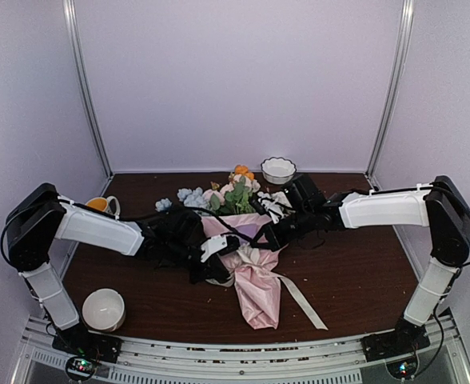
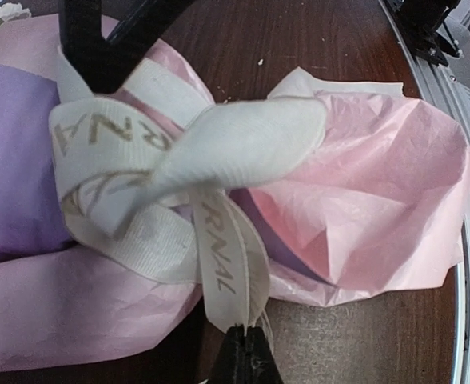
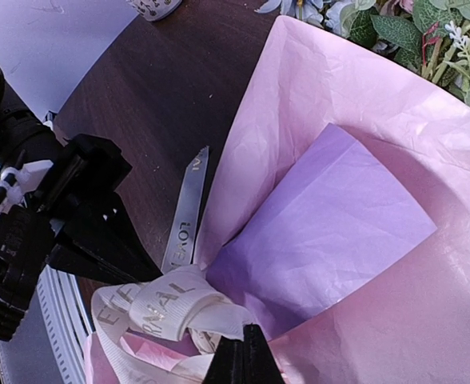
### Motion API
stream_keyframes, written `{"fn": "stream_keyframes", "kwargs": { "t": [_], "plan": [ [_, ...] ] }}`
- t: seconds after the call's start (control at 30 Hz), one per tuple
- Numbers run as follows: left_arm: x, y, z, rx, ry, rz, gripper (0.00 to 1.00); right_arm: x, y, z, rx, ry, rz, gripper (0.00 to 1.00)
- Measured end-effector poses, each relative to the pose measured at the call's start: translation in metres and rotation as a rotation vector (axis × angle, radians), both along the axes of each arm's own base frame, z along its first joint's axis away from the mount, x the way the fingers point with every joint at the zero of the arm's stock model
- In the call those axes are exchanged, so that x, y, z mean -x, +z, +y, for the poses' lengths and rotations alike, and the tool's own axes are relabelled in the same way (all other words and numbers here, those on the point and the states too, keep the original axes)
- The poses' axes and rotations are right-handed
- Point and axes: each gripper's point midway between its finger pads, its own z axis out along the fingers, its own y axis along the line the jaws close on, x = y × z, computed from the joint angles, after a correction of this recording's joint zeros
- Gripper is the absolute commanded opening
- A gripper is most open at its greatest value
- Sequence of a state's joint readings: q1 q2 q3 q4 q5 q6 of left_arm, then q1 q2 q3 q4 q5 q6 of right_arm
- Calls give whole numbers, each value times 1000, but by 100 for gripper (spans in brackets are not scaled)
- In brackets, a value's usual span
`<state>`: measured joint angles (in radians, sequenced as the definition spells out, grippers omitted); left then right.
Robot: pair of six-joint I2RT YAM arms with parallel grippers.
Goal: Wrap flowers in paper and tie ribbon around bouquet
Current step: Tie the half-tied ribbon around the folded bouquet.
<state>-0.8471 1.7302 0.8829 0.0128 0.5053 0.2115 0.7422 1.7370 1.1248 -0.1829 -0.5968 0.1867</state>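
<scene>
Overhead, the bouquet (image 1: pixel 255 276) lies in the middle of the dark table (image 1: pixel 355 272). Its flowers (image 1: pixel 233 192) point toward the top of the frame and the narrow end of the paper (image 1: pixel 260 300) toward the bottom. Both arms meet over its waist and hide the knot, so only one loose tail of the ribbon (image 1: pixel 303 302) shows, trailing to the lower right. This view takes in a white bowl (image 1: pixel 277 168) beyond the blooms, a second bowl (image 1: pixel 103 308) at the lower left and a cup (image 1: pixel 99 204) at the left edge. The left wrist view fills in the hidden part. Cream loops with gold lettering are bunched on the pink wrap, and one strand runs down to the bottom centre, where the left gripper (image 2: pixel 245 332) has its fingers pressed together on it. A dark finger of the other arm sits at the upper left, over the loops. From the right wrist, the right gripper (image 3: pixel 241 340) at the bottom centre is likewise closed, pinching the knotted loops. Here a lilac inner sheet (image 3: pixel 331 216) shows plainly inside the pink.
</scene>
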Motion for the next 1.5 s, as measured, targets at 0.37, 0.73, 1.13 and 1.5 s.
{"fn": "stream_keyframes", "kwargs": {
  "t": [0.37,0.73,1.13,1.5],
  "plan": [
    [-20,-9,30,-79,166,-21,0,1,10,-18,32,-57,-48,0],
    [-26,-35,81,-211,390,89,0,36,-49,-101,187,-237,85,0],
    [-31,-39,107,-201,530,191,0,43,-81,-158,201,-425,208,0],
    [-35,-36,108,-170,569,231,0,41,-98,-173,194,-498,289,0]
  ]
}}
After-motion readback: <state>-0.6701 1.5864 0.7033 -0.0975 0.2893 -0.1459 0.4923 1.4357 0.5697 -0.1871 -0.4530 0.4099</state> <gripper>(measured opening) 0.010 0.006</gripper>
